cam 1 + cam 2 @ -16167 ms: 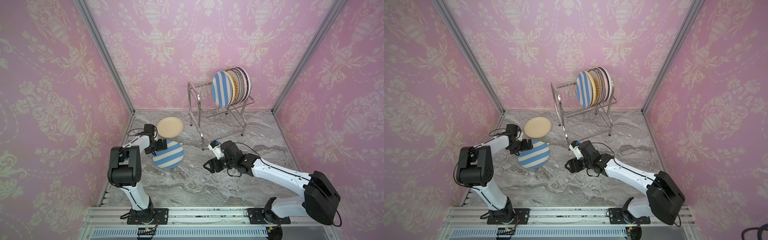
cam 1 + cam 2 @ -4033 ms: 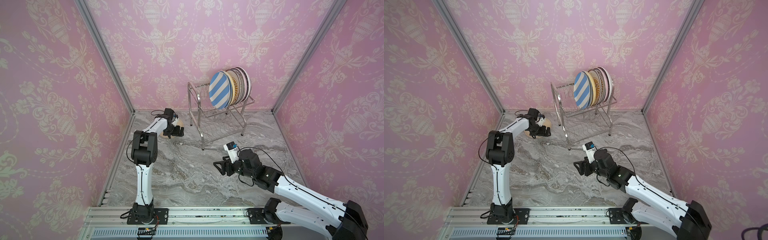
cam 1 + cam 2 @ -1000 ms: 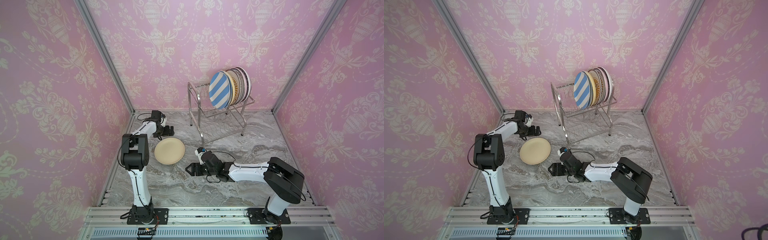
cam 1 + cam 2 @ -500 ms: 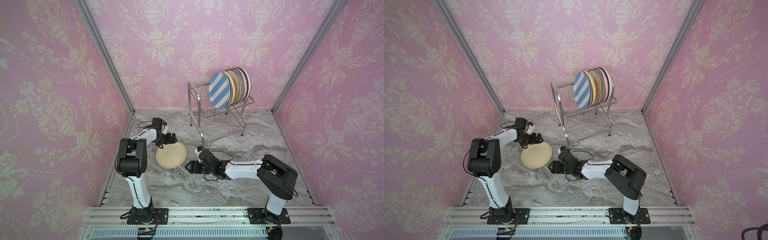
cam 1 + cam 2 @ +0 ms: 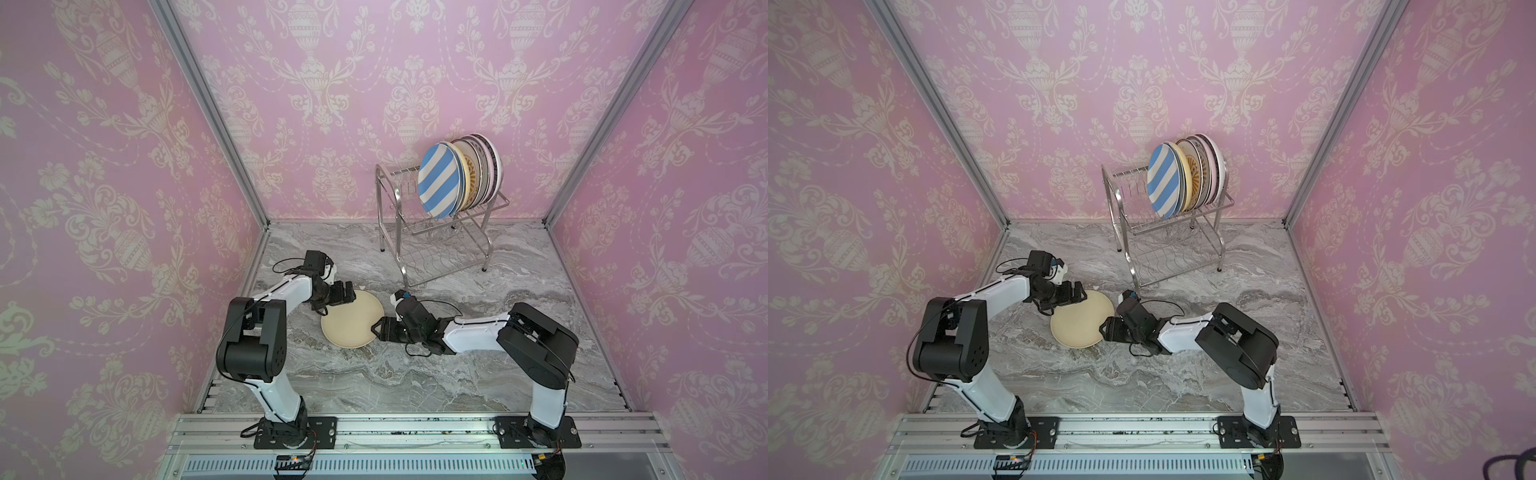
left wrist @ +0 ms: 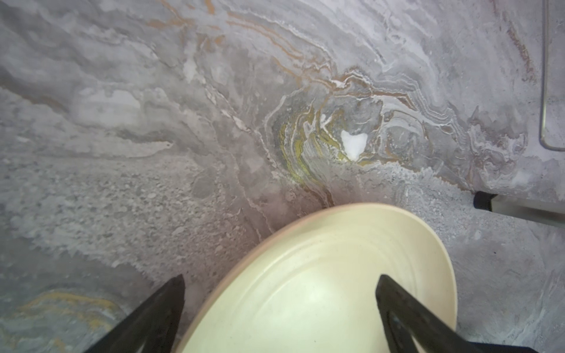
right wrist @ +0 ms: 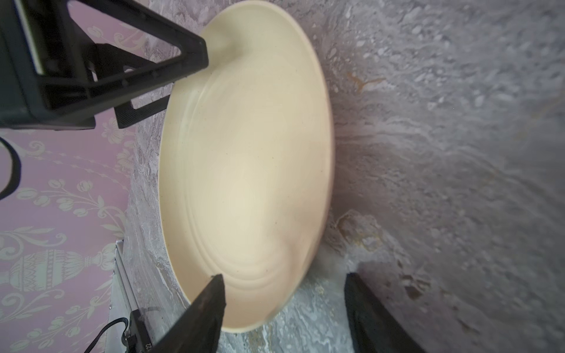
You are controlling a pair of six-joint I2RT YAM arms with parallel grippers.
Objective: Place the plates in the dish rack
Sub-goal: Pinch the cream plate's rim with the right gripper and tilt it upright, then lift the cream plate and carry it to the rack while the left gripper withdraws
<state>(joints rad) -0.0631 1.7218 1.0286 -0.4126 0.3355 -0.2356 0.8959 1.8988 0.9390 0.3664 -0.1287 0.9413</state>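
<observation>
A cream-yellow plate (image 5: 352, 319) (image 5: 1081, 320) lies on the marble table between my two grippers. My left gripper (image 5: 351, 292) (image 6: 281, 281) is open at its far rim, one finger over the plate's face (image 6: 321, 290), the other outside the rim. My right gripper (image 5: 376, 328) (image 7: 284, 281) is open at the near-right rim, one finger over the plate (image 7: 244, 168), the other above bare table. The dish rack (image 5: 440, 257) (image 5: 1167, 253) stands at the back. Several plates stand in its upper tier, a blue-and-white striped plate (image 5: 440, 180) (image 5: 1163, 180) in front.
Pink patterned walls (image 5: 124, 166) close in the left, back and right sides. A metal rail (image 5: 415, 428) carrying both arm bases runs along the front. One black rack foot (image 6: 483, 201) is close to the plate. A small white fleck (image 6: 353, 143) lies on the marble.
The cream plate has slid forward and right towards my right gripper, with my left gripper following at its far rim. My right jaws have narrowed around the near rim.
</observation>
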